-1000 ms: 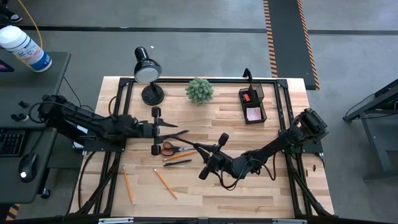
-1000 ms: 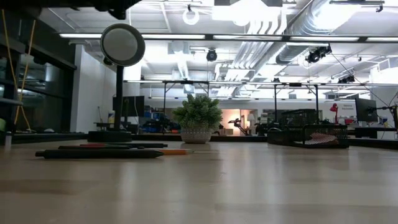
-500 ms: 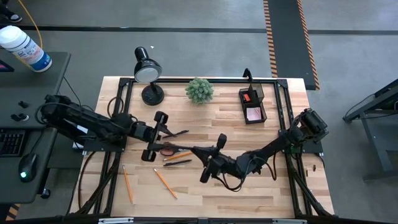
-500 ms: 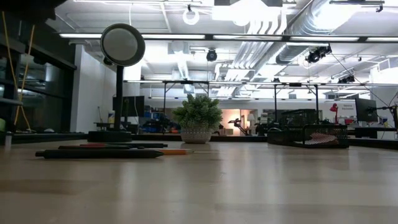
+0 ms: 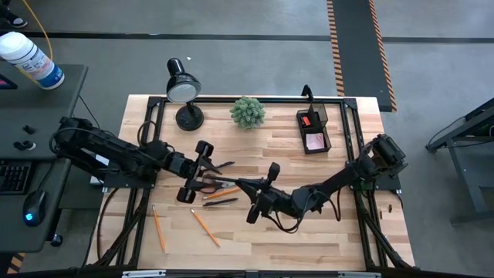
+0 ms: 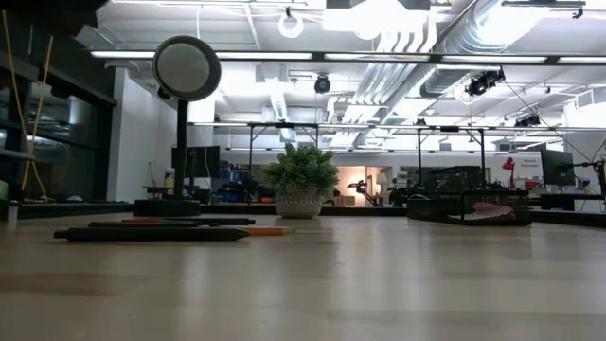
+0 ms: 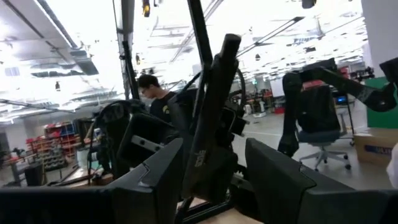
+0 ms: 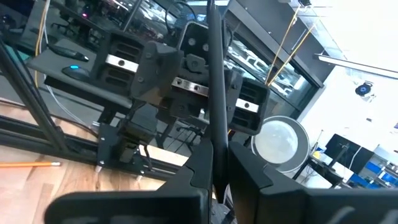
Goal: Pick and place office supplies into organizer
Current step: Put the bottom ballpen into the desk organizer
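- right gripper (image 5: 262,191) is clenched on a black pen (image 8: 214,93), lifted off the worktop (image 5: 324,232) for carrying.
- organizer (image 5: 313,130) sits well apart, near the far right edge.
- left gripper (image 5: 194,171) is part open around the pen's far end, likely to take it next.
- pencils (image 5: 205,227) lie near the front.

Grey floor (image 5: 255,69) with a striped strip (image 5: 335,31) surrounds the wood table (image 5: 309,232). A side desk (image 5: 31,100) holds a white bottle (image 5: 29,58) (blue label). Bright ceiling lights (image 6: 379,57) and ducts (image 6: 445,28) hang overhead.
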